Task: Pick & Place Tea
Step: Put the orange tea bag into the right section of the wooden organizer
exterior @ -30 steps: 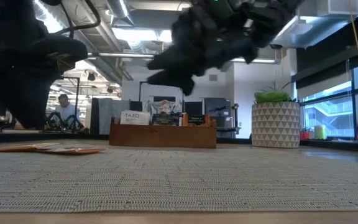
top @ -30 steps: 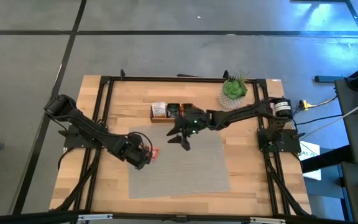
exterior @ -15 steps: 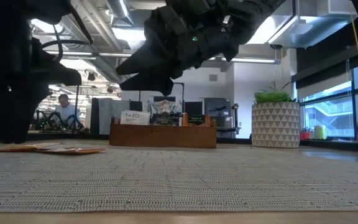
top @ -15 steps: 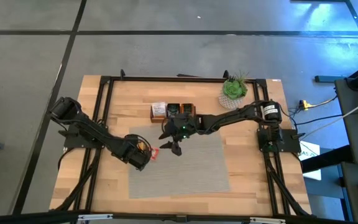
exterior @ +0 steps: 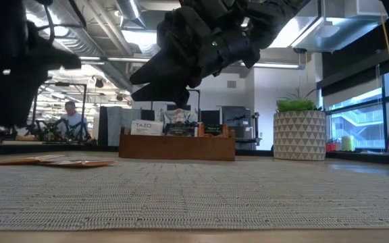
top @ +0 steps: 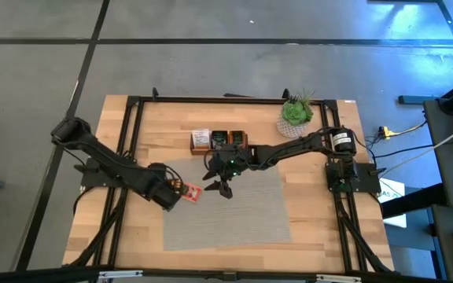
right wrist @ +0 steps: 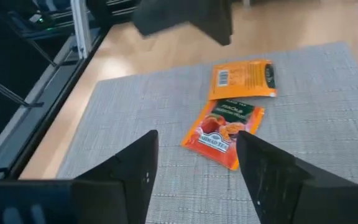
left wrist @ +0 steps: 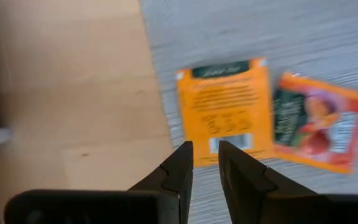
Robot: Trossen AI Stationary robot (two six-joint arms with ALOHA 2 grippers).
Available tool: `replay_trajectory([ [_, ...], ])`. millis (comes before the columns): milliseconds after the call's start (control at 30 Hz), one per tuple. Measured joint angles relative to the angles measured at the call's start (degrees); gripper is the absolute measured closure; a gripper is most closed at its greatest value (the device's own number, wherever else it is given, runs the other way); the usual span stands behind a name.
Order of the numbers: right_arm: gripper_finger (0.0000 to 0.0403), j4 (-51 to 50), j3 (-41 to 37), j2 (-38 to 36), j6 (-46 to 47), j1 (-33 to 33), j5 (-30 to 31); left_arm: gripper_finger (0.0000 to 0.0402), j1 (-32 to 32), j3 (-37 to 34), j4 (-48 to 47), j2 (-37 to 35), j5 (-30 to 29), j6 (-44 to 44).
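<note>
Two tea sachets lie flat, side by side, at the left edge of the grey mat (top: 234, 208). One is plain orange (left wrist: 225, 109) (right wrist: 242, 79); the other is orange-red with a fruit picture (left wrist: 316, 127) (right wrist: 224, 132). My left gripper (left wrist: 205, 163) (top: 171, 195) hangs just left of them, pointing down, its fingers a narrow slit apart with nothing between them. My right gripper (right wrist: 197, 140) (top: 220, 189) hovers wide open on the sachets' right, slanting down toward them. More tea stands in the wooden tray (top: 219, 141).
The brown tray (exterior: 177, 145) sits behind the mat, near the table's far edge. A potted plant (top: 295, 116) (exterior: 299, 135) stands to its right. A black frame (top: 136, 106) borders the table. A person (exterior: 68, 118) sits in the room beyond.
My right gripper has moved toward the table's left edge, closer to the two sachets, then stopped. My left gripper has drawn back a little toward the left edge and rolled at the wrist. The sachets have kept their place.
</note>
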Motion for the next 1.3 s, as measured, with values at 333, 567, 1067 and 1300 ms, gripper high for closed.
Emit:
replay_trajectory([
  [333, 0.0215, 1.32, 0.00, 1.20, -8.81, 0.33, 3.76, 0.0329, 0.61, -5.81, 13.30, -3.52, -6.38, 0.48],
  [567, 0.0235, 7.81, 0.03, 6.18, -5.19, 0.35, 3.65, 0.0329, 2.97, -9.05, 21.05, -1.86, -8.75, 3.24],
  [1067, 0.0236, 14.79, 0.02, 11.67, -1.41, 2.04, 3.85, 0.0329, 8.15, -9.05, 29.58, 3.97, -8.25, 12.90],
  [1300, 0.0236, 13.01, 5.50, 16.37, -1.37, 2.96, 5.33, 0.0329, 8.24, -9.05, 29.98, 3.97, -5.70, 13.02],
])
